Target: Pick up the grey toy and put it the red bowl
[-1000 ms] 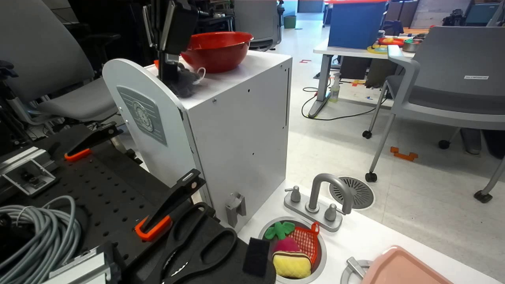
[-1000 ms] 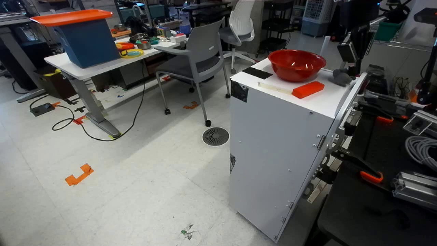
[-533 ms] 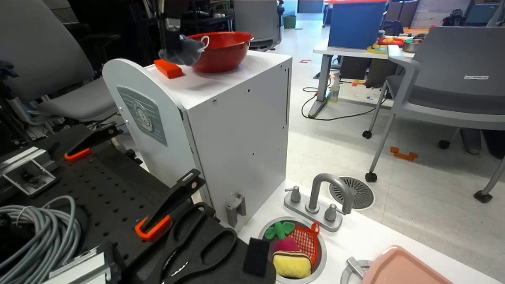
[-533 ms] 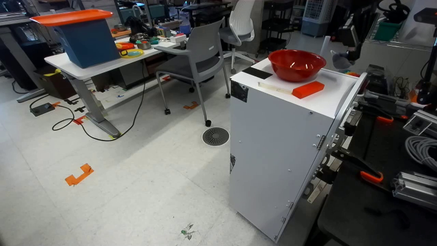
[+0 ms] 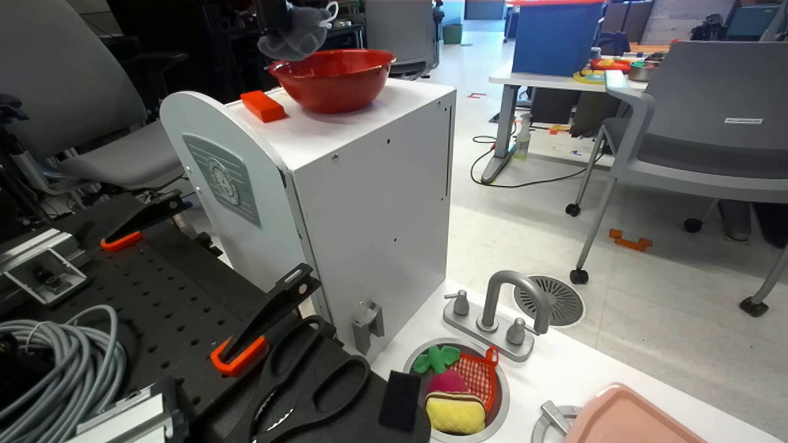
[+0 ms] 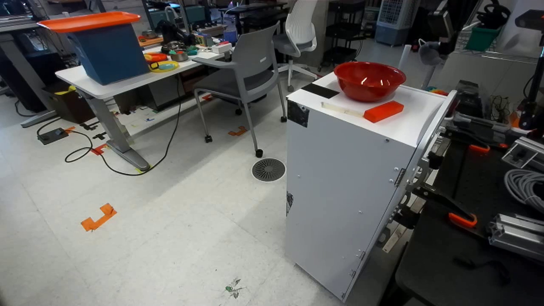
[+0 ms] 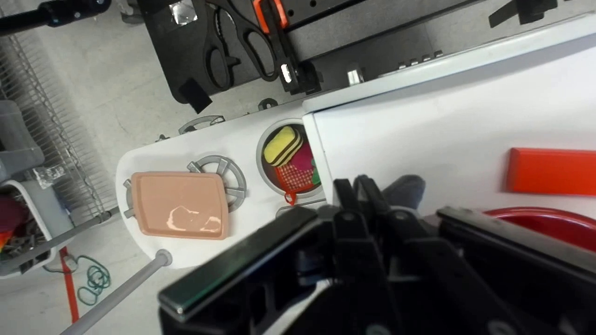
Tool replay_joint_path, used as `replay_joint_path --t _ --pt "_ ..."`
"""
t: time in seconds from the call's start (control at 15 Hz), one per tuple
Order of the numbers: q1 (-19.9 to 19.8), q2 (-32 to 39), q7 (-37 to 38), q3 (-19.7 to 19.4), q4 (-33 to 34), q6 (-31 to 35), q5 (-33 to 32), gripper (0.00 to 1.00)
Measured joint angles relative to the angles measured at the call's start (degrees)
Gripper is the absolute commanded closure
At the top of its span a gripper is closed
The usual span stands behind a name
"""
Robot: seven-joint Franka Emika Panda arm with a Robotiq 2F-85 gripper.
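The grey toy (image 5: 300,34) is a small plush lump with a thin white loop. My gripper (image 7: 356,188) is shut on it, and part of the toy (image 7: 406,190) sticks out beside the fingertips in the wrist view. The toy is held in the air above the white cabinet top. The red bowl (image 5: 335,83) stands upright on that top. In an exterior view the toy (image 6: 429,53) is right of the red bowl (image 6: 369,83) and higher than its rim, apart from it. In the wrist view the bowl (image 7: 551,223) is partly hidden by the gripper, at the right.
An orange block (image 6: 383,111) lies on the cabinet top (image 5: 369,120) beside the bowl. The cabinet has a raised rounded side panel (image 5: 228,178). Below are a toy sink with plush pieces (image 5: 455,412), a faucet (image 5: 517,289) and a pink tray (image 7: 179,204).
A second ago the grey toy was at the cabinet top with the gripper at it. The gripper has lifted it well up, and in an exterior view it has shifted slightly right.
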Motion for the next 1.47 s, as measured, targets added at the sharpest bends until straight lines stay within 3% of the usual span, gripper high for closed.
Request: replay_joint_path --t 0.53,0.8,1.13,1.47 --pt "-2.06 0.13 3.62 -0.04 0.67 0.03 -4.45 0.98" --pt "-1.87 0.13 2.72 0.18 1.36 4.52 -5.41 0.98" --pt "-1.82 0.53 -6.66 -0.12 1.33 12.39 5.83 0.98" --pt "-1.81 1.72 -13.14 -0.23 2.03 13.18 12.32 0.98"
